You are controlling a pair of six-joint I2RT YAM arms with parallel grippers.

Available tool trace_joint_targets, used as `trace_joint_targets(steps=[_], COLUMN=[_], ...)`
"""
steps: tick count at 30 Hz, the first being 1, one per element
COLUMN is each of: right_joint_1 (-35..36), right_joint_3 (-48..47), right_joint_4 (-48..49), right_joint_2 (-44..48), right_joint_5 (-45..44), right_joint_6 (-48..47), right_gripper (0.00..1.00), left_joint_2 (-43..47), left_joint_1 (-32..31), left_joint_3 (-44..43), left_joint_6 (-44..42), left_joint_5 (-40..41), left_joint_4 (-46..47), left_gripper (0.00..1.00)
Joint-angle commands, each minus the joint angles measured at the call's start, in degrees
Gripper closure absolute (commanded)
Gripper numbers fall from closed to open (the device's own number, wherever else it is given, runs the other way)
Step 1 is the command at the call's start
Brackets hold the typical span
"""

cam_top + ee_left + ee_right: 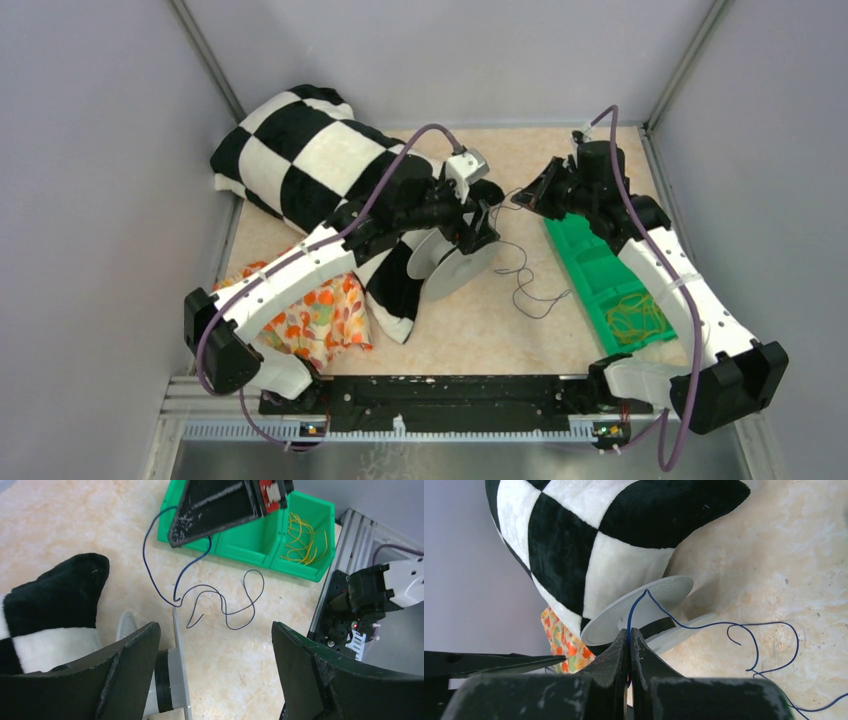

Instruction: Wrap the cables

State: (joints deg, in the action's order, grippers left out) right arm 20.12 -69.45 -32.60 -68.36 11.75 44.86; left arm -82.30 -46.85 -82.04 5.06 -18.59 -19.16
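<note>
Clenched tight: right gripper (629, 641), its matte black wedge pads pinching the cables (704, 625), one hair-thin, dark blue, kinked wire. From the pinch, up over the finely textured white disc of a plastic spool (644, 605) just ahead, then down in loose curls across the speckled beige table (774, 555) beside the jaws. Behind the spool, a plush black-and-white chequered cushion (624, 530). Spread wide, grasping nothing: left gripper (215, 627), scuffed black fingers either side of the spool's thin rim. Wire loops just ahead, glossy green bin (240, 542) beyond.
</note>
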Motion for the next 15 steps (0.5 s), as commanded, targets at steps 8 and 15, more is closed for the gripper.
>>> trace_joint_targets(steps=[8,15], right_joint_1=[0.5,0.5], right_joint_3=[-1.5,-1.4], right_joint_4=[1.8,1.7], right_joint_2=[1.7,2.4], right_joint_5=[0.8,0.7], right_joint_6=[1.2,1.1], right_gripper=[1.00,1.00], left_joint_2=[1.0,-1.5], left_joint_1=[-1.0,-1.1], left_joint_3=[7.2,7.2], left_joint_6=[0.3,0.0], left_joint_5=[2.2,1.8], left_joint_4=[17.7,20.4], left_gripper=[0.25,0.40])
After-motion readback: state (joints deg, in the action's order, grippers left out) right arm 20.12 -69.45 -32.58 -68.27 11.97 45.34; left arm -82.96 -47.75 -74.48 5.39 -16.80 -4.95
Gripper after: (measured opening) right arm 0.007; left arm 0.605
